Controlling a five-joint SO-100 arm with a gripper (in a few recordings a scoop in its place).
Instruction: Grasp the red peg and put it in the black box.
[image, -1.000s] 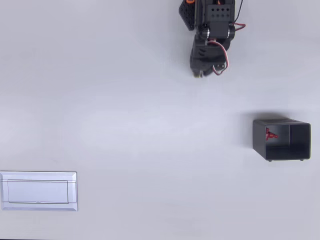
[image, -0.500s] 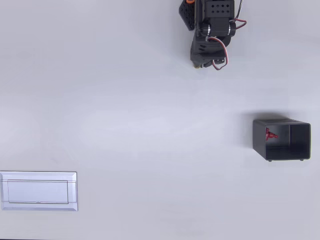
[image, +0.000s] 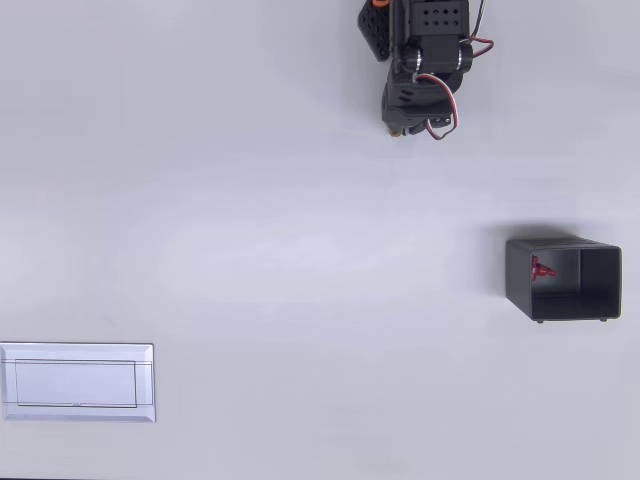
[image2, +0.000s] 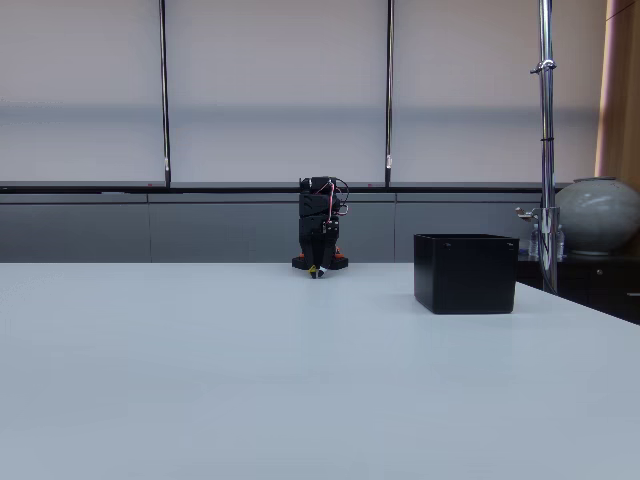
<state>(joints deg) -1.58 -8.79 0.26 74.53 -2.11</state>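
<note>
The red peg (image: 541, 268) lies inside the black box (image: 598, 272), against its left inner wall in the overhead view. In the fixed view the black box (image2: 465, 272) stands on the right of the white table, and its walls hide the peg. My gripper (image: 401, 127) is folded back by the arm's base at the top edge of the overhead view, far from the box. It looks shut, with nothing in it. The fixed view shows my gripper (image2: 316, 270) pointing down at the table's far side, left of the box.
A flat white rectangular panel (image: 78, 382) lies at the lower left of the overhead view. A metal pole (image2: 546, 140) and a round grey vase (image2: 598, 214) stand behind the table on the right in the fixed view.
The arm has drawn back a little toward its base at the top of the overhead view. The peg and the box have not moved.
</note>
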